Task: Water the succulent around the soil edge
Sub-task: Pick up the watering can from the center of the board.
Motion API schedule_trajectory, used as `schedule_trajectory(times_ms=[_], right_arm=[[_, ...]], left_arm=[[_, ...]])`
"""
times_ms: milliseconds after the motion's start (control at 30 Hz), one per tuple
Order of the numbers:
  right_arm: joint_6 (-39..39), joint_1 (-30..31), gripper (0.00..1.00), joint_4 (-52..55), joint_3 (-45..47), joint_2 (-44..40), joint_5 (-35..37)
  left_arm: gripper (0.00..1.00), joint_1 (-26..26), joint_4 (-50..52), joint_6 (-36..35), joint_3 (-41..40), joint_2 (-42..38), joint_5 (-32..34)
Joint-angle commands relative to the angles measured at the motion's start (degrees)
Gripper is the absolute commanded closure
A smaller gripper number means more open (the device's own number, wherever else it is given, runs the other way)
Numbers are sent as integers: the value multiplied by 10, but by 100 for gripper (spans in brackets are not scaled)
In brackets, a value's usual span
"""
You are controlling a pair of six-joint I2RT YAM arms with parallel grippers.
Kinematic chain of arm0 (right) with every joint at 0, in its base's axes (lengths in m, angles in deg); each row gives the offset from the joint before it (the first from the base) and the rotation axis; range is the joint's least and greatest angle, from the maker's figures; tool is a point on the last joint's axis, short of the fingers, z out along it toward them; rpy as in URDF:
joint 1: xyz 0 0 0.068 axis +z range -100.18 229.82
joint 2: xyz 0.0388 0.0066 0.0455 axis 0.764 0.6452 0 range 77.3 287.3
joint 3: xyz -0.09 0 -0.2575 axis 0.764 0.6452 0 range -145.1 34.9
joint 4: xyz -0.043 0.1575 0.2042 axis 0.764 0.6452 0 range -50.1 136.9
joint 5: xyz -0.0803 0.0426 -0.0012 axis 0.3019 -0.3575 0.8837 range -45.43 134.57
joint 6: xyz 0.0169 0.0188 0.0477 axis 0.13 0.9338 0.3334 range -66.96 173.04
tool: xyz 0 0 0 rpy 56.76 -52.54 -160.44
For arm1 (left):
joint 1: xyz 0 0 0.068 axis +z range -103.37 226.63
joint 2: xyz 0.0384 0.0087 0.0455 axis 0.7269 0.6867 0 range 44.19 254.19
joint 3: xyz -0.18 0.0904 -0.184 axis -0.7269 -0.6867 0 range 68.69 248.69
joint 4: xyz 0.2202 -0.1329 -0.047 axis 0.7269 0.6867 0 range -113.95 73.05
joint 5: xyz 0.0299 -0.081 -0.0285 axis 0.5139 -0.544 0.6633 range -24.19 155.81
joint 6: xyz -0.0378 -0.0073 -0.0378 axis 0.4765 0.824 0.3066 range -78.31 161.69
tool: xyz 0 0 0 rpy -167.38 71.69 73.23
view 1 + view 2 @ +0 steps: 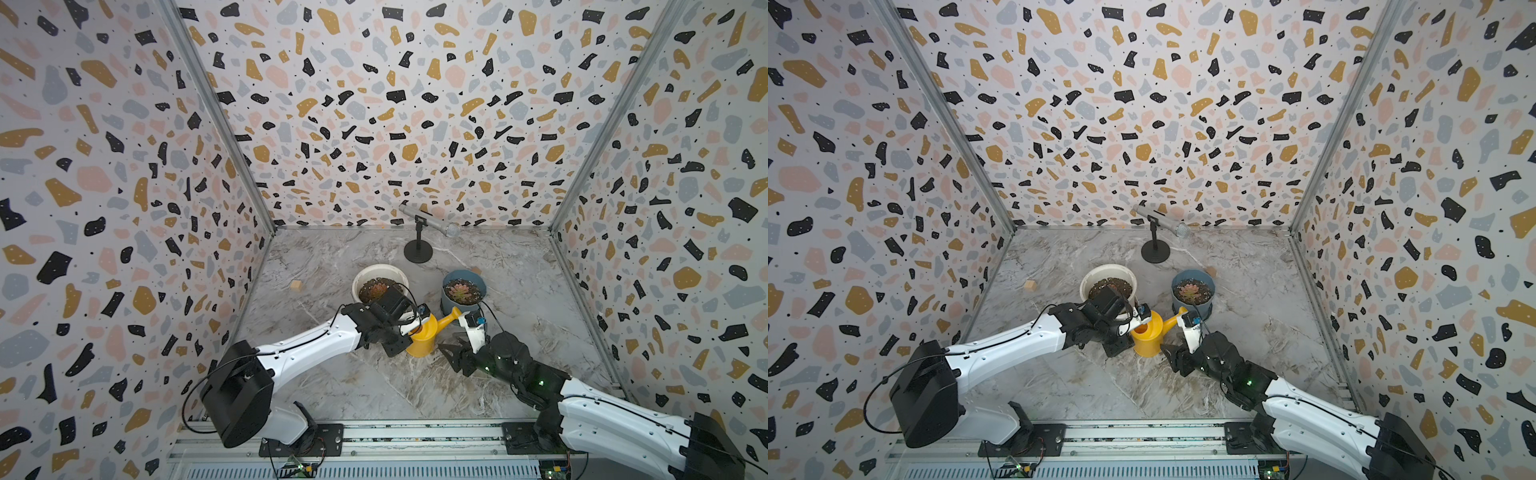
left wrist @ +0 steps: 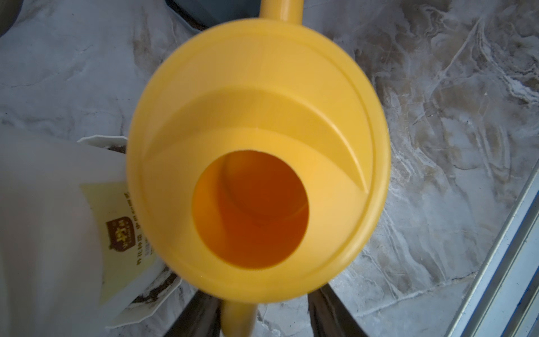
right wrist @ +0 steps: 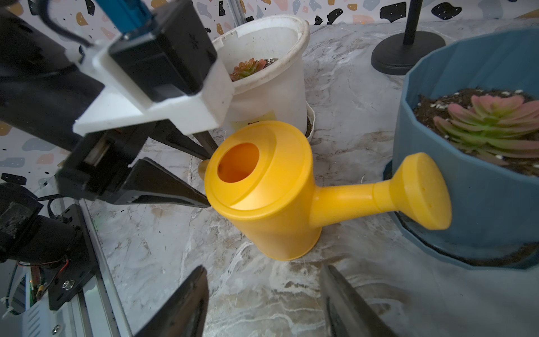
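Mid-frame, left gripper [image 3: 207,178] straddles handle [image 3: 202,170] of watering can [image 3: 271,210], jaws unclamped; right gripper [image 3: 264,267] agape, empty. Can grounded; soil edge [image 3: 428,108] likely unwatered.

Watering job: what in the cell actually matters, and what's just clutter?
Job:
- succulent in the blue-grey pot
- soil edge
- yellow watering can
- left pincer, open astride the can's handle
- right pincer, open, empty

Clutter:
- white pot with the other rosette
- microphone on its stand
- small wooden block
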Motion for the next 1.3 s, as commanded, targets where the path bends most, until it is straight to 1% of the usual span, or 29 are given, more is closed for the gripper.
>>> schedule_trajectory(times_ms=[0,233,500,567,633,800,1000,1100,1167,1267], right_arm=[[-8,-1,35,0,0,-15,3],[-8,-1,37,1,0,-17,3],[-8,-1,38,3,0,-21,5],[-6,-1,38,5,0,-23,9],[-6,-1,38,8,1,-25,12],[-6,-1,38,8,1,-26,15],[-7,-1,39,8,1,-24,14],[-7,-1,39,9,0,-24,17],[-7,-1,39,8,0,-21,19],[-8,-1,39,9,0,-18,20]], left_arm=[[54,-14,5,20,-11,-17,4],[57,-26,8,56,-20,-29,18],[60,-39,32,74,-16,0,51],[62,-41,32,77,-15,3,56],[66,-43,28,79,-16,5,58],[66,-44,24,83,-14,8,56],[69,-46,25,88,-13,4,54],[74,-47,25,89,-14,3,55],[75,-48,24,91,-14,3,53],[83,-48,24,97,-13,1,54]])
